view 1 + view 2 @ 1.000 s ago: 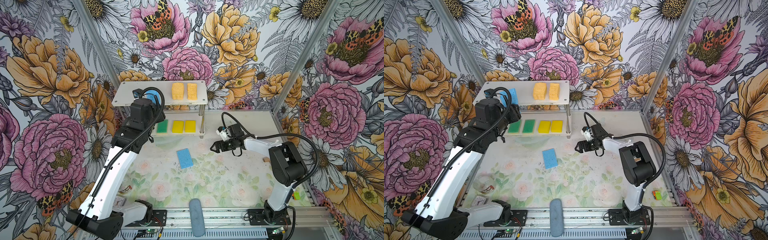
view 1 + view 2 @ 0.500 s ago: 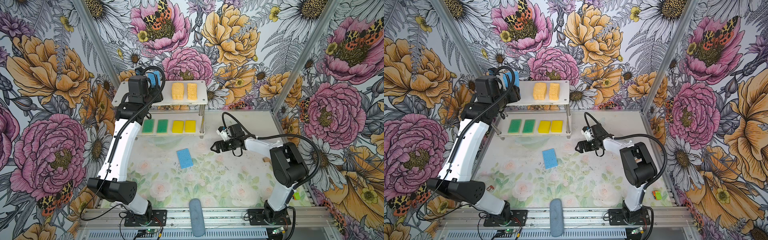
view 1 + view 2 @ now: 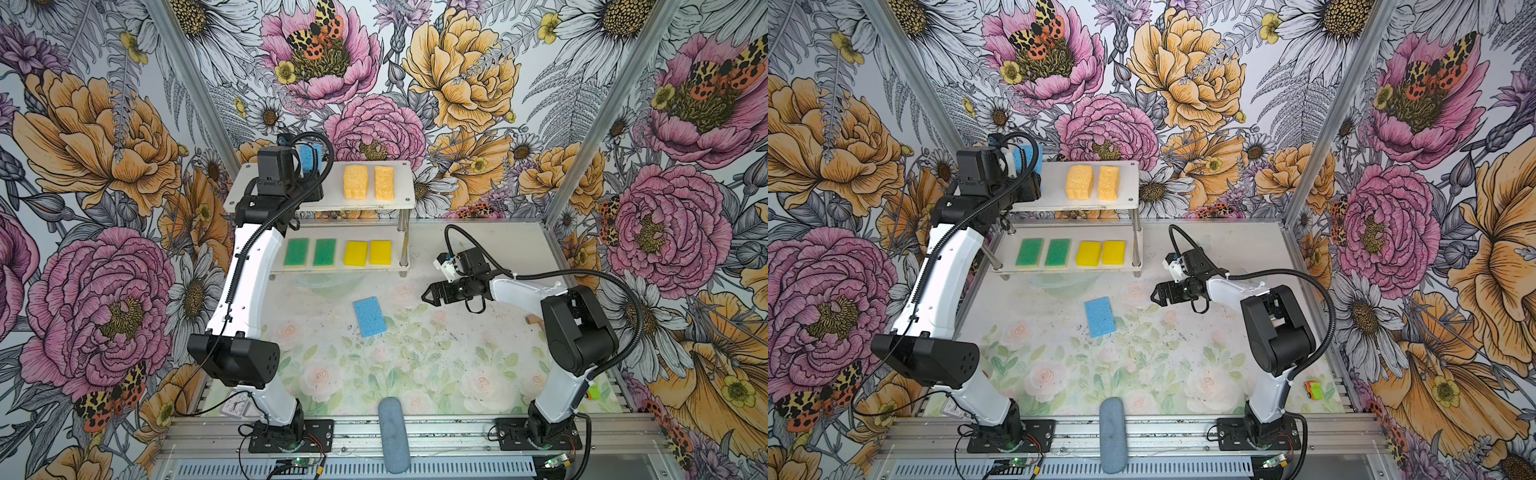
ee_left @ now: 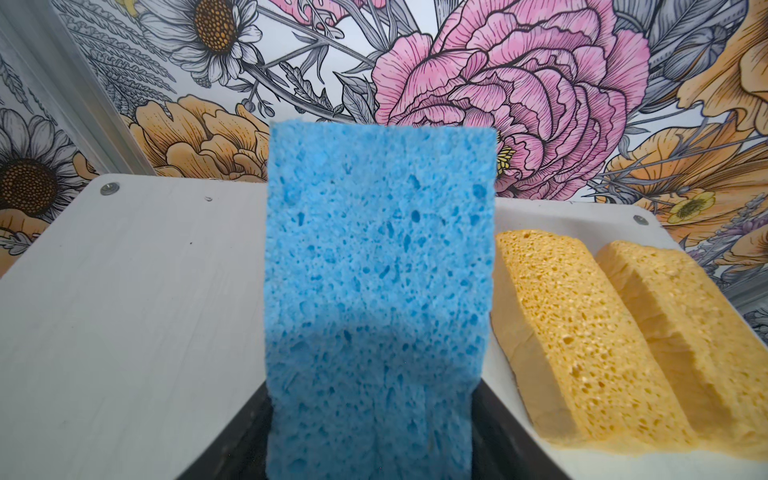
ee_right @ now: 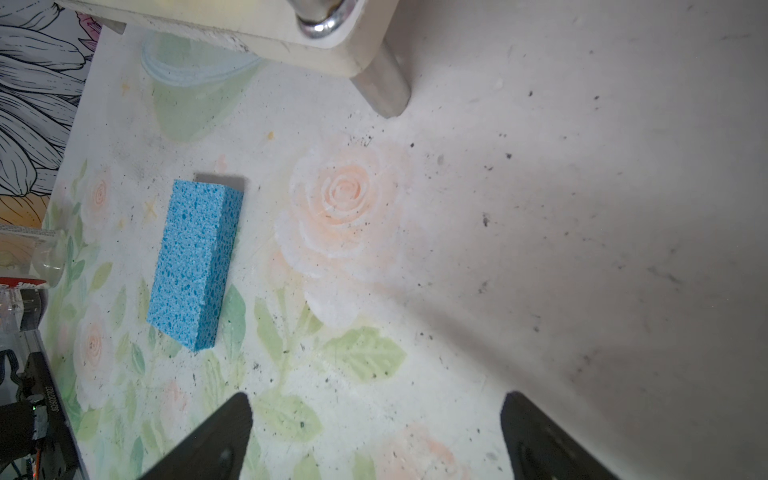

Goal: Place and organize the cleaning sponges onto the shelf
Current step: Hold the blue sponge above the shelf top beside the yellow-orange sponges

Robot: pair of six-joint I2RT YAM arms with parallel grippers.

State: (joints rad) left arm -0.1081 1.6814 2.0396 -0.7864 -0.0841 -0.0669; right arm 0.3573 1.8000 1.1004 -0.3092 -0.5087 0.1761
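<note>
The left tool (image 4: 370,449) is clenched on the near end of a blue sponge (image 4: 378,257). The sponge juts out beyond the fingers and appears to be held clear above the left half of the upper board (image 4: 137,291) of the shelf (image 3: 332,199). The two orange sponges (image 4: 557,324) lie just beside it, at roughly 3 o'clock in both top views.

If released at this tilt, the sponge would probably flop over. It could land askew, lean on the nearer orange one, or drop off the board's 12 o'clock edge. The forearm also crosses the shelf's front-left corner, so a careless descent might shove the shelf.

The right tool (image 5: 376,411) is spread wide and empty over the worktop (image 5: 582,208). The second blue sponge (image 5: 191,266) lies at about its 8 o'clock.

A second ago the left tool was about as high, but not as far forward. It has since moved forward above the upper board, while the right arm has not moved.
</note>
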